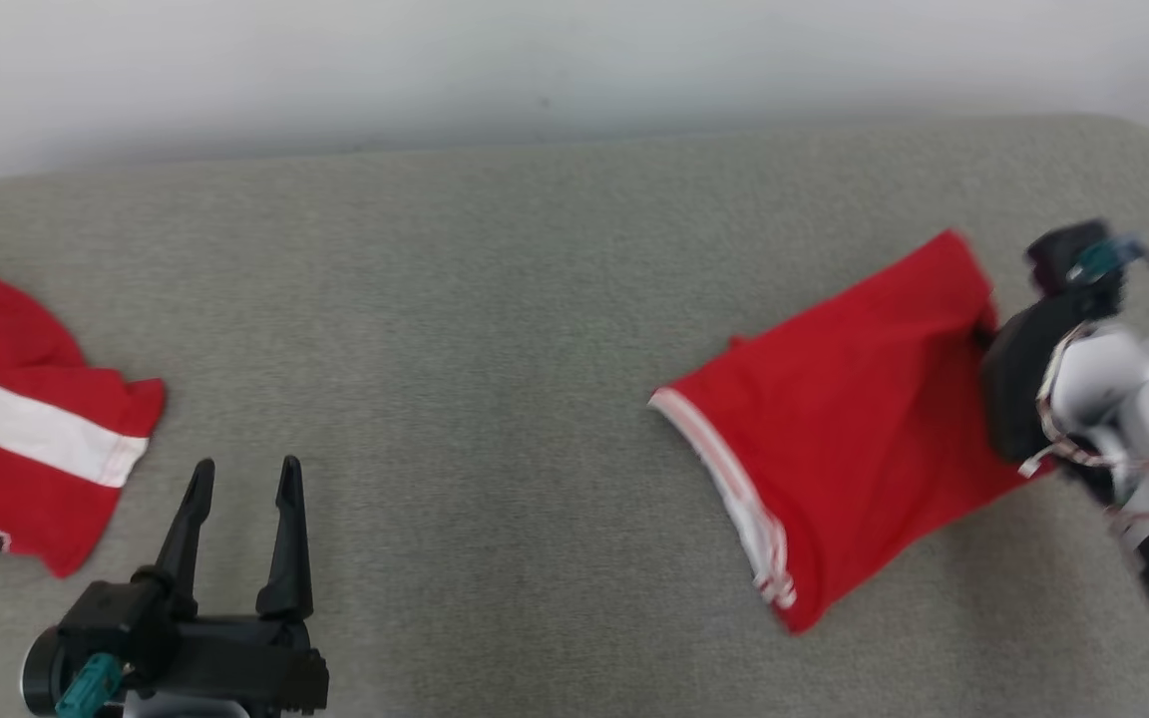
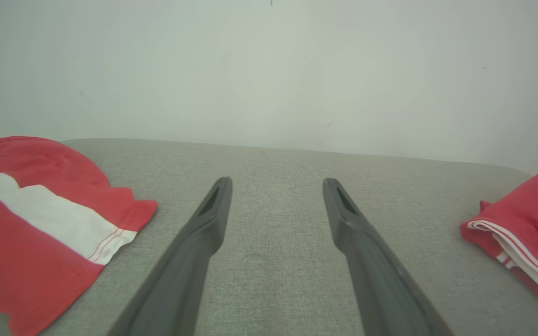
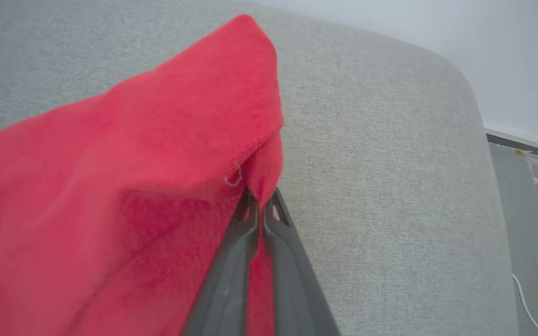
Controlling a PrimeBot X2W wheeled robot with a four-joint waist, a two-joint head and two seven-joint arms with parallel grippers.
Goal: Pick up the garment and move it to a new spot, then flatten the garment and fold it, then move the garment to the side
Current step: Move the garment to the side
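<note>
Red garment [image 1: 844, 439] (white-striped hem) lies on the grey cushion [image 1: 495, 299], one corner raised.

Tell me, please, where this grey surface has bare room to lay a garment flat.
Widest bare stretch: the middle of the grey surface, between the red-and-white garment at left and the red garment at right. The strip along the wall is bare too. Crowded: the right end, where the right jaws pinch the red garment.

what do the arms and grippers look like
Left gripper: black body, two long tapered dark fingers with a slot near each tip, teal plug at the wrist. Right gripper matches; its forearm is pale, wrapped in thin pale cables.
</note>
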